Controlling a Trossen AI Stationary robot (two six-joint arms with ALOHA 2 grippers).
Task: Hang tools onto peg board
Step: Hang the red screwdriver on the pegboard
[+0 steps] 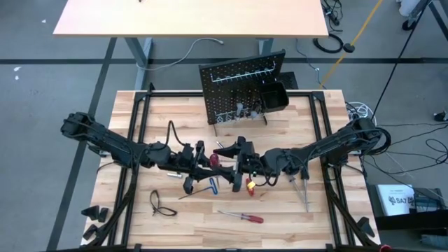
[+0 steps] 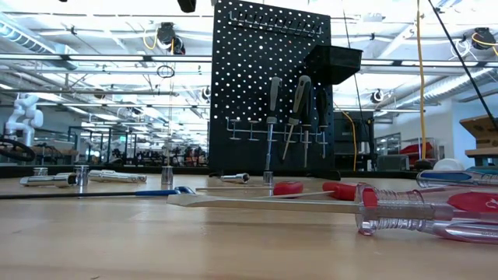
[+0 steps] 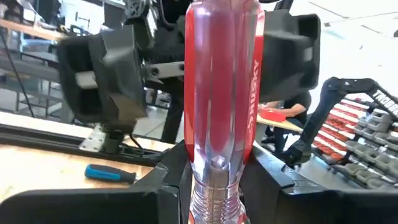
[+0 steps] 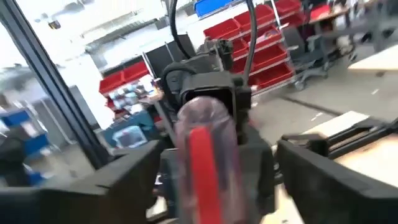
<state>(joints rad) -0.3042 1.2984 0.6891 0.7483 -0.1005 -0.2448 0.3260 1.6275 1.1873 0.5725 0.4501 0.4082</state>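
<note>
the left gripper is clamped on a red screwdriver above the table middle. facing it, the right gripper has its fingers apart around the handle. the peg board stands at the far edge.

Butcher-block surface, light wood, framed by black rails. Grey floor around it, marked with dark tape lines. A second, tan desk stands beyond on grey legs. Loose cables on the floor at one side. Open ceiling with pipes and strip lights. Racks of red storage bins and a seated person farther back.
</note>
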